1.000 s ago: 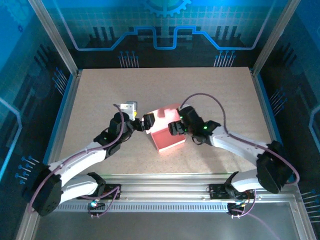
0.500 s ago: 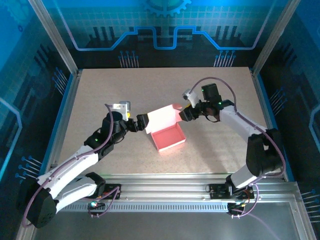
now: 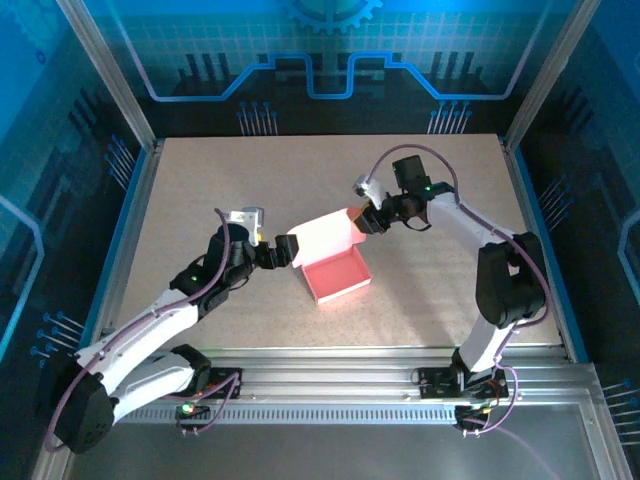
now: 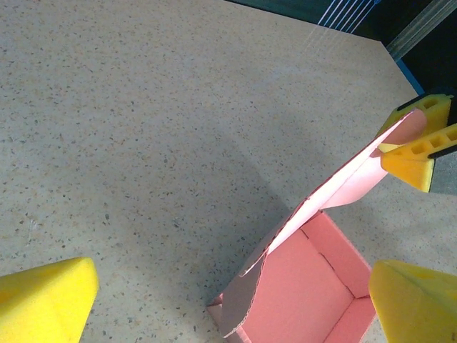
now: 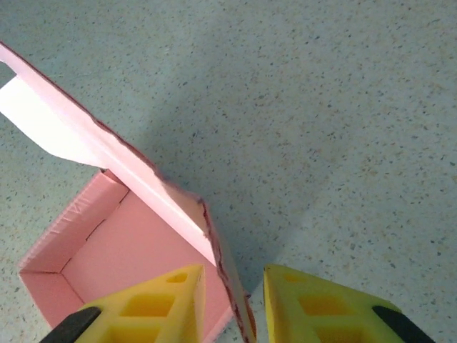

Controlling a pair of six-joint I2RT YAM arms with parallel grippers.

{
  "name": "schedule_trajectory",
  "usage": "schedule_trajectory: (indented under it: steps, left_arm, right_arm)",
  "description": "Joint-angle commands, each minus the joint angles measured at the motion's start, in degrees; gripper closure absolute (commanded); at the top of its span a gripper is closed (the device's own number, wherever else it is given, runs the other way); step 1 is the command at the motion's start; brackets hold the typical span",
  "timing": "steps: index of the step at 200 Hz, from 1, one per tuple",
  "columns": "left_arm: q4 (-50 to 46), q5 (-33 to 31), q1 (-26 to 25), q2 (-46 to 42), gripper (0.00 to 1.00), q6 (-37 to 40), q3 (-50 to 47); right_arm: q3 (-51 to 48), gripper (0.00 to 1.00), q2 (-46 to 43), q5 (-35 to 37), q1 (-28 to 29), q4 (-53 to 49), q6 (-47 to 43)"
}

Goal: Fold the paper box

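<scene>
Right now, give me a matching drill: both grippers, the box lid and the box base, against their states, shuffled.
Things:
1. left gripper
2. right gripper
3. paper box lid
4. paper box base

States:
A. raised, tilted up off the base
B. fingers either side of the lid's edge
C. resting on the table, open on top, nothing inside
D. jaws spread wide, gripping nothing

Pairs: 1-D, 2-B, 3-A, 4-C
</scene>
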Motion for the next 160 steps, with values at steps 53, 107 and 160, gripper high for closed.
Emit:
schedule_trajectory:
  steps: [53,107,160]
  left_arm:
    - [1.9,6.2,2.2,0.2,0.01,-4.3,0.2]
    - [-5.1,2.7,-0.6,3.8,0.09,5.7,6.3]
    - [-16.3,4.8,-0.7,14.8,0.34,21.7,16.4]
  right_arm:
    - [3.2,0.98,2.9,-3.4,0.6,-5.5,-2.5]
    - [-2.3,1.00,-1.9,0.5,1.3,-1.1,-0.9]
    - [-3.0,1.00,-3.5,1.2,1.2,-1.4,-1.3]
